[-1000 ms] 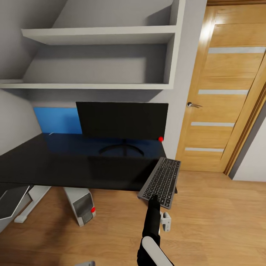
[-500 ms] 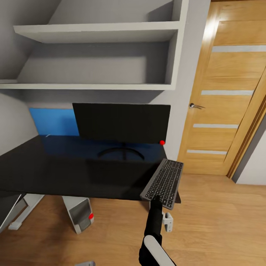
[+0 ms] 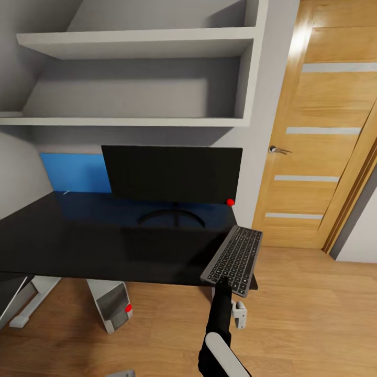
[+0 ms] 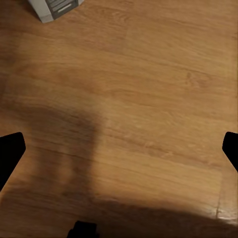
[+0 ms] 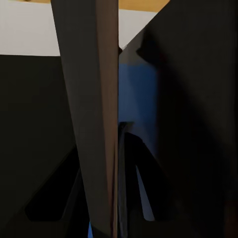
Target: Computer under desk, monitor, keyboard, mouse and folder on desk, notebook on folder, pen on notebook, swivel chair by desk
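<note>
The keyboard (image 3: 233, 260) is a flat grey slab with dark keys, lying over the right front corner of the desk (image 3: 94, 246), its near end jutting past the edge. Its key legends are too small to read, and no brand shows on it. The right gripper (image 3: 222, 284) meets that near end from 6 o'clock, at the tip of a black forearm with a white link lower down; it has hold of the keyboard's edge, though the fingers themselves cannot be made out in the head view. The right wrist view gives what the head view lacks: the keyboard (image 5: 94, 114) seen edge-on as a thin grey-brown wedge running up the picture, with dark shapes close on both sides of it.

At 11 o'clock from the keyboard the monitor (image 3: 172, 174) stands on a thin curved foot, screen black, a red dot at its lower right corner. The desktop is glossy black and mirrors the blue panel (image 3: 78, 173) behind it. Below the desk, at 8 o'clock from the keyboard, the computer (image 3: 111, 305) stands on the wood-plank floor (image 3: 309, 314), a grey tower with a red dot.

The left wrist view looks onto the planks, with the tower's corner (image 4: 53, 7) at one edge. The left gripper (image 4: 119, 151) is spread wide and holds nothing, its dark fingertips (image 4: 10, 151) at opposite edges.

White shelves (image 3: 136, 44) hang above; a wooden door (image 3: 324, 131) with pale stripes stands at 2 o'clock.
</note>
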Robot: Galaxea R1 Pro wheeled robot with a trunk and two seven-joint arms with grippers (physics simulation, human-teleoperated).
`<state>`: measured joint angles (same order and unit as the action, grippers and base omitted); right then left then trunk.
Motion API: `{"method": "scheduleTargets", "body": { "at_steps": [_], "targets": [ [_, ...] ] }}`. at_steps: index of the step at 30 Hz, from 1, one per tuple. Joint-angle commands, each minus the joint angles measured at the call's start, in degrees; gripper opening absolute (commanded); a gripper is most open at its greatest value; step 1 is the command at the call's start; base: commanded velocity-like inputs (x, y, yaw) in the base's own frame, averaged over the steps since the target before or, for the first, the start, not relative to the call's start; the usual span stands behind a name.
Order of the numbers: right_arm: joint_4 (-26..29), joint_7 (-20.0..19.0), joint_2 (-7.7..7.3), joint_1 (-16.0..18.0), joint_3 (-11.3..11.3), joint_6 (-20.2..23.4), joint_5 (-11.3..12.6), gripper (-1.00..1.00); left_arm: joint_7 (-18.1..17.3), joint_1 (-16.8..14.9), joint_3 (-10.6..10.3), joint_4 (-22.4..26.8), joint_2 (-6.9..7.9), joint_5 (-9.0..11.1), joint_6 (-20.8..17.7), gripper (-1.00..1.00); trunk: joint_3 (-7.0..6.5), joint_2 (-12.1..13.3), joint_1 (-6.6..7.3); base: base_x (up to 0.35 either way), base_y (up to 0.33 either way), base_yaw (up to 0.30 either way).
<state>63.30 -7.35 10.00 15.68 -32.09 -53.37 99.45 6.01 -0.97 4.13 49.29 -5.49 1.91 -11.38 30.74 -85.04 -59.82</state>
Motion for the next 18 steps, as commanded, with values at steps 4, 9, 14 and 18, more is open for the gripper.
{"method": "scheduleTargets", "body": {
  "at_steps": [4,9,14,18],
  "targets": [
    [-0.02,-0.82,0.00,0.05,-0.10,-0.24,0.57,-1.00,0.10,-0.02,0.09,0.10,-0.05,0.20,-0.31,1.00,0.78,-1.65,-0.88,0.000,0.000,0.000],
    [-0.02,-0.82,0.00,0.05,-0.08,-0.24,0.57,-1.00,0.11,-0.01,0.09,0.10,-0.05,0.20,-0.31,1.00,0.96,-2.05,-1.10,0.000,0.000,0.000],
    [-0.02,-0.82,0.00,0.05,-0.10,-0.24,0.57,-1.00,0.07,0.00,0.03,0.10,-0.05,0.20,-0.31,1.00,0.96,-2.05,-1.10,0.000,0.000,0.000],
    [-0.02,-0.82,0.00,0.05,-0.11,-0.24,0.57,-1.00,-0.02,-0.02,-0.02,0.10,0.03,0.20,-0.29,1.00,0.96,-2.05,-1.10,0.000,0.000,0.000]
  ]
}}
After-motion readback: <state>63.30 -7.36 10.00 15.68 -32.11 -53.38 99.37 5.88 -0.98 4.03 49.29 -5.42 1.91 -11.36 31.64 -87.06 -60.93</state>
